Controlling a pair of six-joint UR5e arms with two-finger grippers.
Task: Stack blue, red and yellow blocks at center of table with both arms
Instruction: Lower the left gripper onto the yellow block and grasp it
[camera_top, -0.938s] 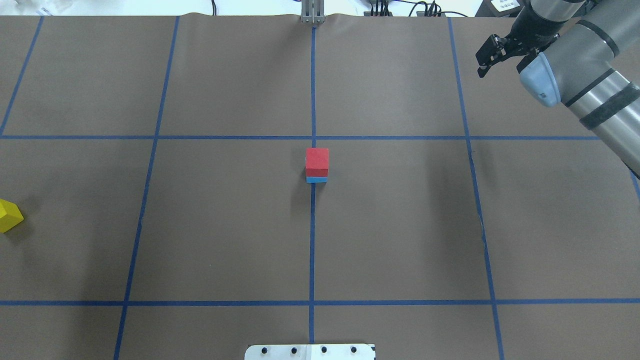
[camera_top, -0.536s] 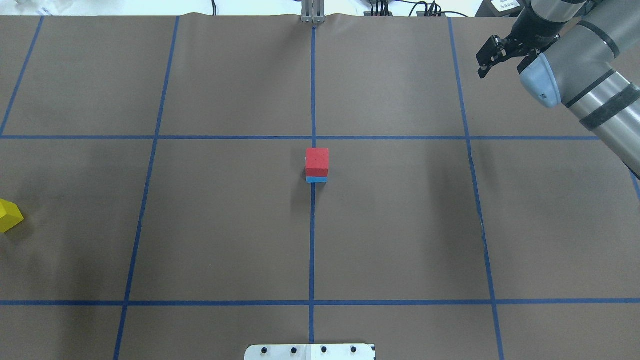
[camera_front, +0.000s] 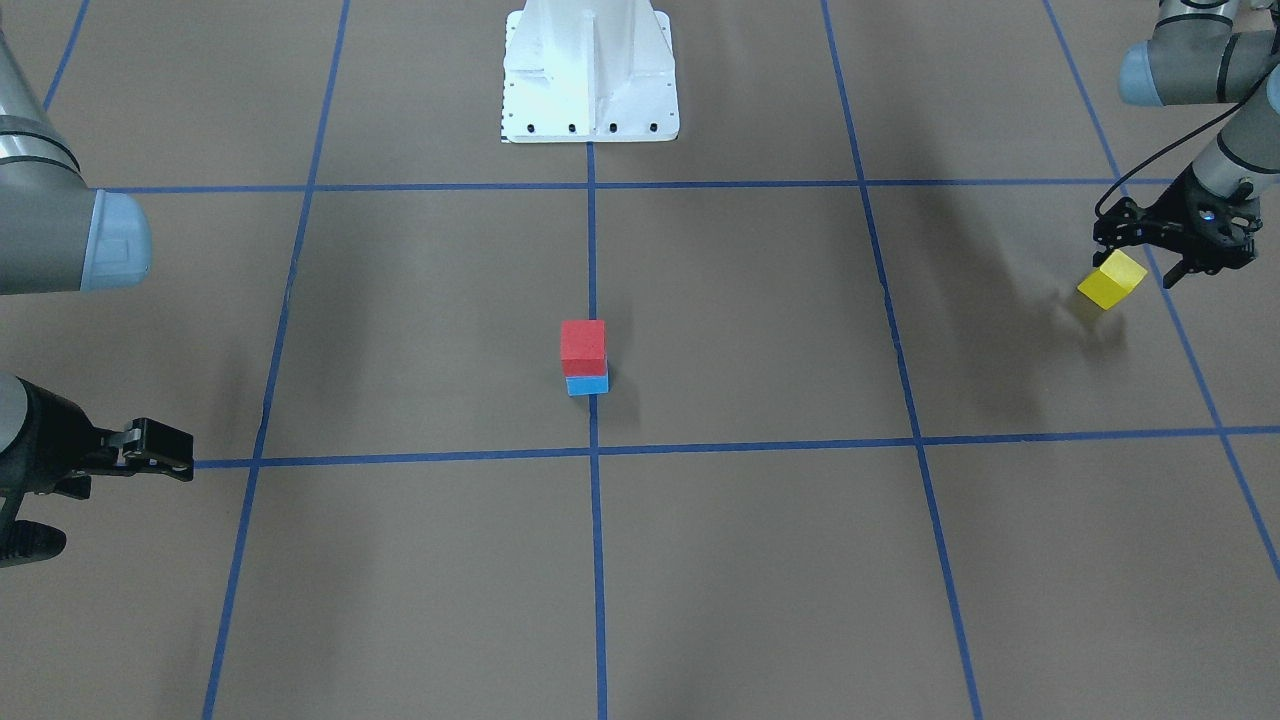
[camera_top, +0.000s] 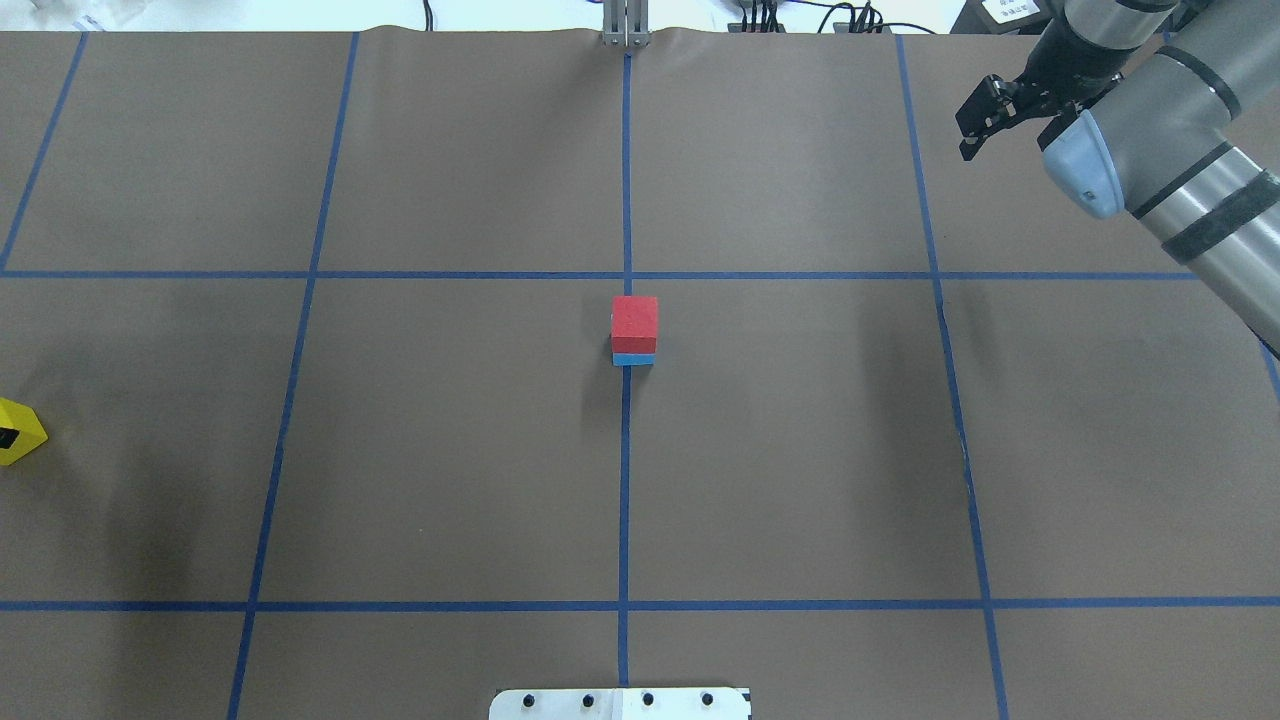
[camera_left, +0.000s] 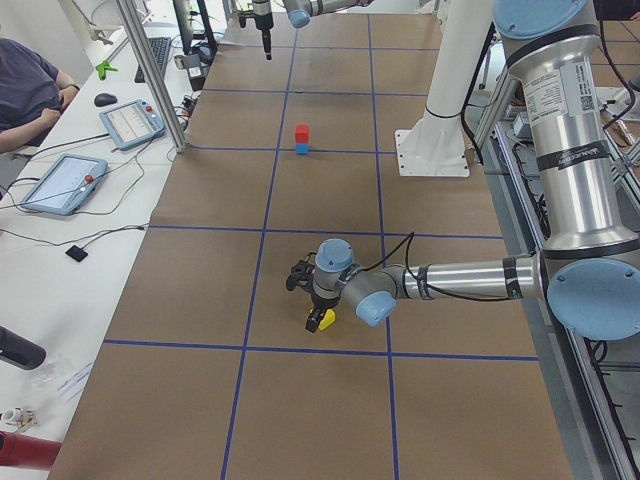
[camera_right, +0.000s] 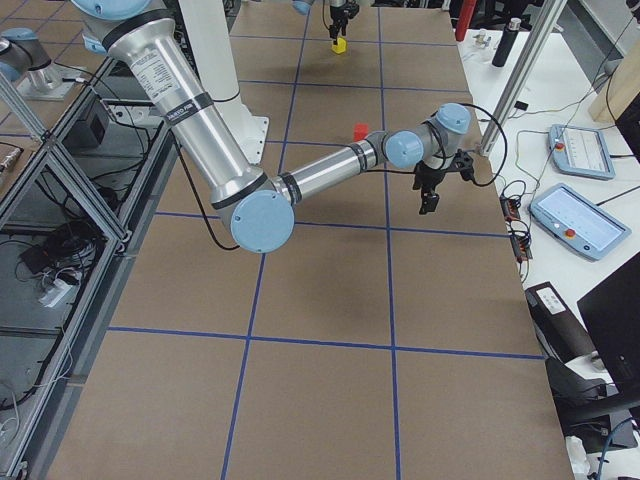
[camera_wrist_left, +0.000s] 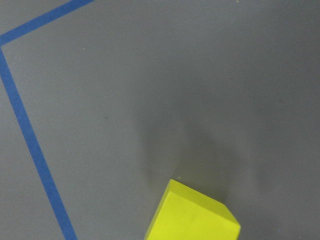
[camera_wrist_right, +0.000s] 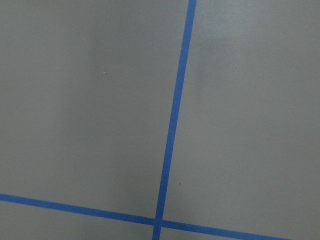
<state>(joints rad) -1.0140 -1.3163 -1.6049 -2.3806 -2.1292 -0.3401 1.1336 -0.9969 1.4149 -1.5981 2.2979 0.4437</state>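
Observation:
A red block (camera_top: 634, 322) sits on a blue block (camera_top: 633, 359) at the table's centre; the stack also shows in the front-facing view (camera_front: 584, 346). The yellow block (camera_front: 1111, 278) is far out on my left side, at the overhead view's left edge (camera_top: 20, 430). My left gripper (camera_front: 1140, 262) stands right over it and is open, low over the table. The left wrist view shows the yellow block (camera_wrist_left: 192, 214) at its bottom edge. My right gripper (camera_top: 975, 125) is open and empty, high at the far right.
The brown table cover is marked with blue tape lines (camera_top: 625, 480). The robot's white base (camera_front: 589, 75) stands at the near middle edge. The right arm's wrist (camera_top: 1150, 150) reaches over the far right corner.
A black finger now shows against the yellow block at the overhead view's left edge. The right gripper has barely moved. The red and blue stack has not moved.

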